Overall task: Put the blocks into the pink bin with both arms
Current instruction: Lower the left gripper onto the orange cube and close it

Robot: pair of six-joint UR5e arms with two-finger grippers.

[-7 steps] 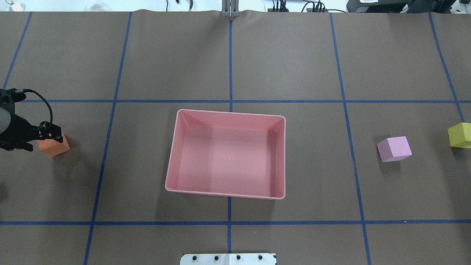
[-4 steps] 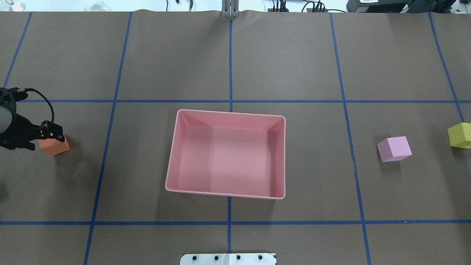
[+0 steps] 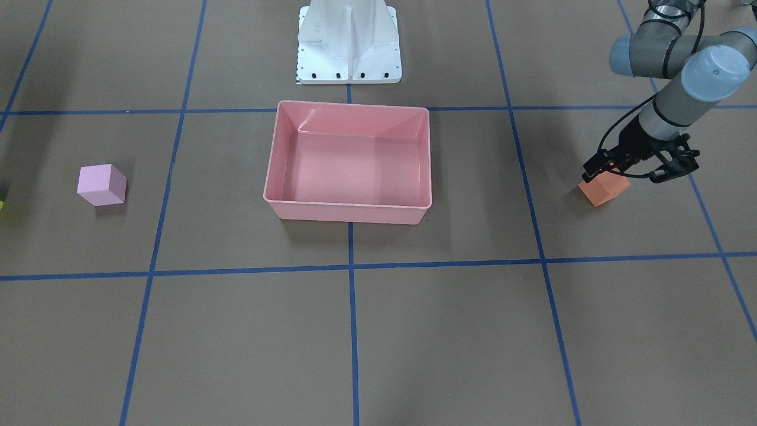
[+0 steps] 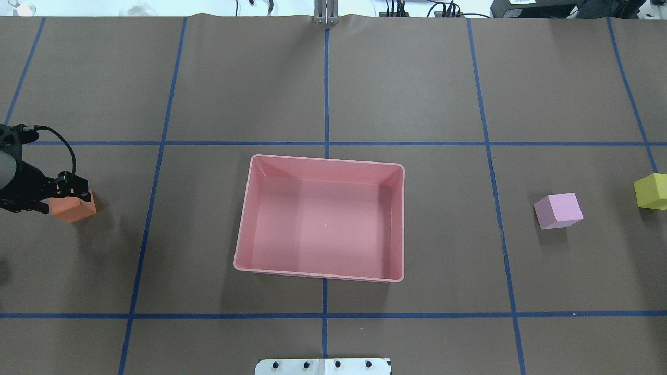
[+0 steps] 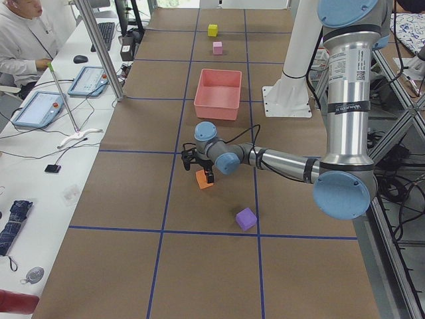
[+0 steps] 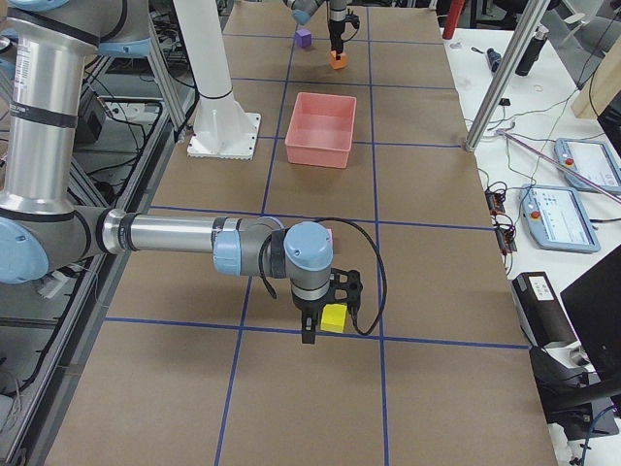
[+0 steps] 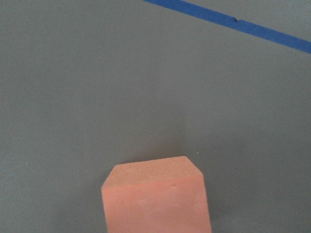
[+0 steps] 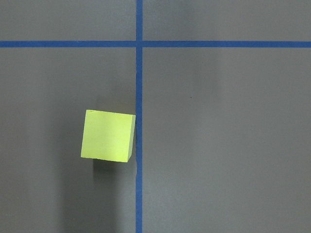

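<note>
The orange block lies on the table far to the left of the pink bin, which holds nothing. My left gripper points down over the orange block, low and about level with it, and looks open. The block fills the bottom of the left wrist view. My right gripper hovers over the yellow block; it is open. The lilac block lies right of the bin. The purple block lies near the orange one, on the robot's side.
The white pedestal base stands on the robot's side of the bin. Blue tape lines grid the brown table. An operator sits at a side bench with tablets, and a metal post stands at the table's far edge.
My left gripper has edged a little to the left over the orange block, and the block has shifted very slightly left with it. The bin and the other blocks have not moved.
</note>
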